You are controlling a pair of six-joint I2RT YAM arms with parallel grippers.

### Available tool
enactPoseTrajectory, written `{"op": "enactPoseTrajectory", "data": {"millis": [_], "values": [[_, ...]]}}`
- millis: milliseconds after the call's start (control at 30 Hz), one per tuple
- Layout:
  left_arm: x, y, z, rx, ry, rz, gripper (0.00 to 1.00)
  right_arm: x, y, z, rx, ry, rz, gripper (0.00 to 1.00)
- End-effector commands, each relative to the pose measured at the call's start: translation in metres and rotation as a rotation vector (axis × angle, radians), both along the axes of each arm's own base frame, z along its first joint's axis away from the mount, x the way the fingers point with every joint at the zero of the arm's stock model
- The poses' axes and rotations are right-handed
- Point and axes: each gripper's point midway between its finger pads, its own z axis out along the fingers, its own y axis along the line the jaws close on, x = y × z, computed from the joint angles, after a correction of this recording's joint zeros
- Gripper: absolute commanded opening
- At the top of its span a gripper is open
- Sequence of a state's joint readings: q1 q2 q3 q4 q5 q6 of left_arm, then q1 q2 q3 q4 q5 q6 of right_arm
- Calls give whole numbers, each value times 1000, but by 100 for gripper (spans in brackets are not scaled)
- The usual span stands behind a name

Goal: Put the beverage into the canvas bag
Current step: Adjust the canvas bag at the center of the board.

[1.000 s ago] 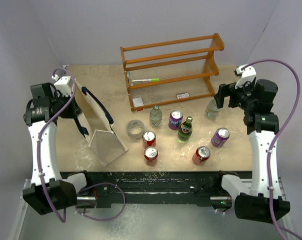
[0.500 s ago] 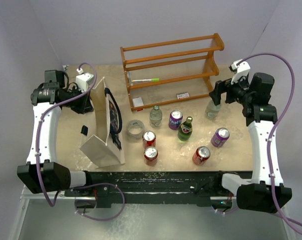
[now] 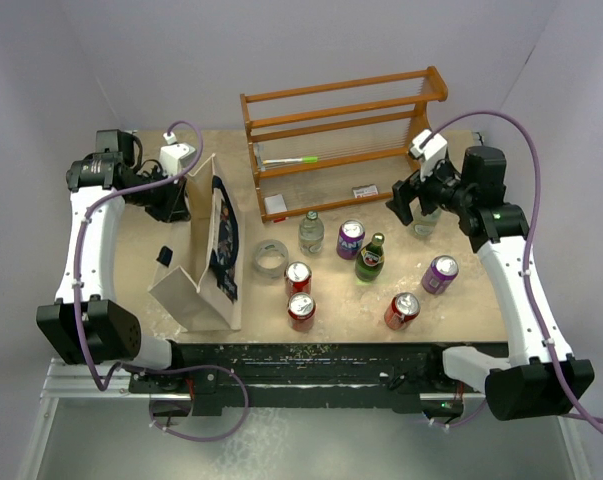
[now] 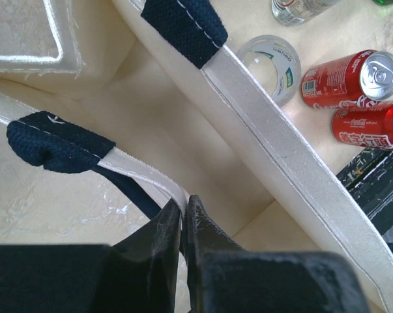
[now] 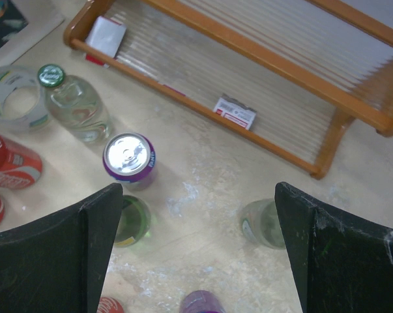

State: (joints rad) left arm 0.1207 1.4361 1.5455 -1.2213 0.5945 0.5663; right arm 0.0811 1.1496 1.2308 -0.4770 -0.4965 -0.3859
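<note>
Canvas bag (image 3: 191, 292) stands at the left of the table (image 3: 471, 305), its rim pinched between the closed fingers of the left gripper (image 4: 183, 210). We see the right gripper (image 5: 197, 189) spread wide and holding nothing, above a clear bottle (image 5: 264, 225) and a purple can (image 5: 130, 156) beside the wooden rack (image 3: 341, 140).

- My left gripper (image 3: 181, 197) has pulled the rim of the canvas bag (image 3: 203, 262) to the right, and its mouth now gapes wider.
- My right gripper (image 3: 411, 205) has swung left to above the clear bottle (image 5: 264, 225).
</note>
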Motion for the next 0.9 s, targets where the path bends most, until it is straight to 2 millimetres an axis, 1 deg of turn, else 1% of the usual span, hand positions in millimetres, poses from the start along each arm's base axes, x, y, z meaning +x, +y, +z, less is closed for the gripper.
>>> {"op": "enactPoseTrajectory", "data": {"millis": [0,100,200,267,300,333,400,433,500,567,633,700,767,867], "values": [[7,-1,20,8,-82,-6,31,-9,24,-2,0,-20,150,100],[12,-2,43,-2,-159,27,48,-12,32,-2,15,-22,185,100],[16,-3,72,-19,-260,64,67,-11,33,-1,31,-32,173,98],[18,-5,92,-35,-328,83,81,-11,33,-3,52,-26,154,98],[18,-7,103,-45,-358,85,87,-10,33,-4,63,-20,145,97],[18,-10,113,-58,-387,80,91,-10,34,-4,75,-16,135,97],[17,-17,133,-90,-435,66,96,-10,32,-4,91,-12,111,97],[17,-23,142,-114,-456,48,97,-9,31,-3,98,-14,92,97],[17,-36,155,-144,-483,11,98,-6,26,0,96,-23,50,98],[22,-54,157,-149,-477,-31,98,-3,19,0,83,-31,13,98],[27,-75,152,-131,-466,-79,99,0,12,-1,69,-37,-23,98],[29,-103,142,-118,-446,-148,99,1,4,0,68,-42,-54,98],[34,-126,129,-101,-423,-198,99,1,-4,4,82,-51,-76,98],[40,-163,105,-62,-390,-282,100,1,-21,12,118,-69,-118,98]]}}
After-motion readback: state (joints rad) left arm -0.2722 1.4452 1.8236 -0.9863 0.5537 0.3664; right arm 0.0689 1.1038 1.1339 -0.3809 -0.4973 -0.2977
